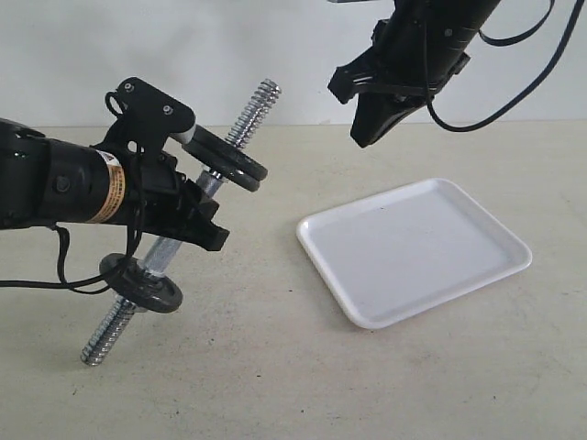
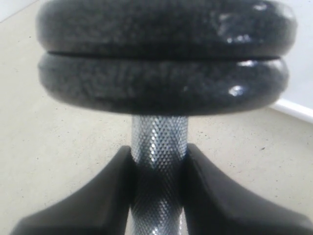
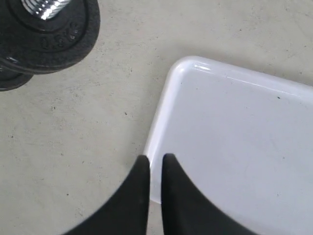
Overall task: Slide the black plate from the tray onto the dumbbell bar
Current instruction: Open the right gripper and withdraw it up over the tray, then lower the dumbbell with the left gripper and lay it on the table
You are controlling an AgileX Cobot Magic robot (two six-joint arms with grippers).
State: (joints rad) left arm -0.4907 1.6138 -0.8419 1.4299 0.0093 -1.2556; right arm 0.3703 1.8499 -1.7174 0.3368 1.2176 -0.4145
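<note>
My left gripper [image 1: 197, 225] is shut on the knurled middle of the dumbbell bar [image 1: 163, 252] and holds it tilted above the table. Two black plates [image 1: 229, 160] sit stacked on the bar's upper end, below its threaded tip [image 1: 255, 108]. A third black plate [image 1: 142, 282] sits near the lower end. In the left wrist view the fingers clamp the bar [image 2: 159, 142] just under the stacked plates [image 2: 164, 85]. The white tray [image 1: 413, 249] holds nothing. My right gripper [image 1: 367, 133] hangs above the tray's near-left corner [image 3: 161, 122], shut and empty [image 3: 155, 159].
The table surface is pale beige, with a white wall behind it. Black cables trail from both arms. The right wrist view shows the stacked plates [image 3: 49, 34] and the bar's threaded tip [image 3: 46, 7] off to one side of the tray.
</note>
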